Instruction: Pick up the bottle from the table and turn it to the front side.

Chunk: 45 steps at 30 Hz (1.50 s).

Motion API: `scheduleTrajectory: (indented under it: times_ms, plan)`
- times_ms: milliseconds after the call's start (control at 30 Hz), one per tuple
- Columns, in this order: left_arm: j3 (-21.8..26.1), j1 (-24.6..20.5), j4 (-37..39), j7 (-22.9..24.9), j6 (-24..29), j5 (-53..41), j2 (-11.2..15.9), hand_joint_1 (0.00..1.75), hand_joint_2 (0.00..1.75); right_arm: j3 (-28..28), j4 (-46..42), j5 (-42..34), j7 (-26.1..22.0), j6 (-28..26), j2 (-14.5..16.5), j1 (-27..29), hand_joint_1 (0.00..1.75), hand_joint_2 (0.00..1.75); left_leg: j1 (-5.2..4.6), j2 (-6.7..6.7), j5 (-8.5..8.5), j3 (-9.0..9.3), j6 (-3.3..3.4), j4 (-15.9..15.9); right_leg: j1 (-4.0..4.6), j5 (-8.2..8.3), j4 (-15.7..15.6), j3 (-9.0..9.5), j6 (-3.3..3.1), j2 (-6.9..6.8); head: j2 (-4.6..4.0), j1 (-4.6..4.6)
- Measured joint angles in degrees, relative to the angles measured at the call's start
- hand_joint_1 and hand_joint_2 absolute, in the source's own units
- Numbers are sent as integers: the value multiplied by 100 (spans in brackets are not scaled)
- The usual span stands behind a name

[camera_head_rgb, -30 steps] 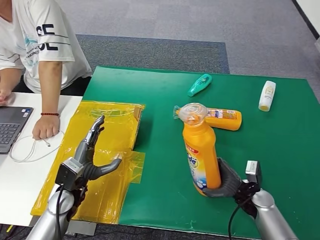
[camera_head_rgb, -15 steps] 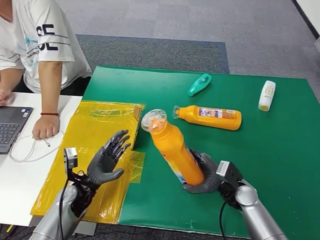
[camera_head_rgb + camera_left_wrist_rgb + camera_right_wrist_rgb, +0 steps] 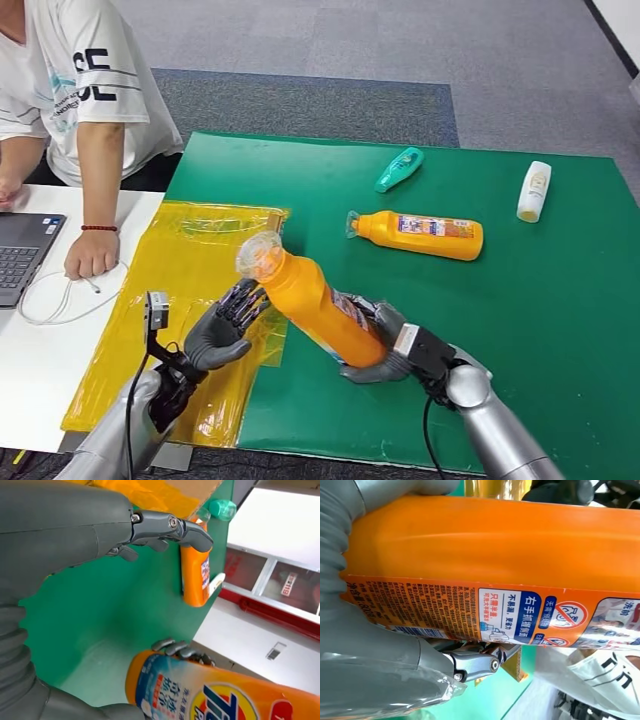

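Observation:
An orange detergent bottle [image 3: 317, 305] with a clear cap is held off the green table [image 3: 543, 330], tilted with its cap toward the left. My right hand [image 3: 377, 345] grips its lower body. The right wrist view shows the back label with small print on the bottle [image 3: 490, 555], with my right hand [image 3: 376, 665] wrapped around it. My left hand [image 3: 223, 330] is open, its fingers spread just under the bottle's neck; I cannot tell whether they touch. In the left wrist view the bottle's front logo [image 3: 219, 700] faces the camera beside my left hand [image 3: 68, 535].
A second orange bottle [image 3: 419, 235] lies on its side mid-table, a teal bottle [image 3: 400, 168] behind it and a white bottle [image 3: 534, 190] at the far right. Cardboard wrapped in yellow tape covers the table's left end. A person's hand [image 3: 90, 252] rests by a laptop [image 3: 23, 250].
My right hand has tipped the upright bottle over to the left and lifted it. My left hand has turned and moved right, up to the bottle's neck.

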Motion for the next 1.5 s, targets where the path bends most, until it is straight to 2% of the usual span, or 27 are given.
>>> scheduleTrajectory:
  times_ms: [333, 567, 1033, 1500]
  plan:
    - [-302, -376, 46, 0, 71, -260, 15, 0, 175, 163, 194, 181, 73, -298, 108, -155, 175, 175, 0, 0, 1, 0, -1, 0, 0, 1, 1, 0, 0, 0, 0, 0]
    - [-639, -688, 80, 1, 81, -391, -11, 0, 175, 265, 628, 386, 156, -575, 232, -410, 175, 175, 0, 0, 2, -1, -1, 0, 0, 2, 1, -1, 0, 0, 0, 1]
    - [-1085, -1094, 251, 28, 95, -367, -71, 0, 175, 375, 1248, 499, 160, -804, 387, -693, 175, 175, 0, 0, 2, -2, -1, 0, 0, 3, 1, -4, 0, 0, 1, 0]
    - [-1114, -1073, 325, 62, 289, -215, -61, 0, 175, 464, 1418, 1461, 557, -2193, 515, -666, 175, 175, 0, 0, 1, -4, -1, 0, 0, 2, 1, -6, 0, 0, 1, 1]
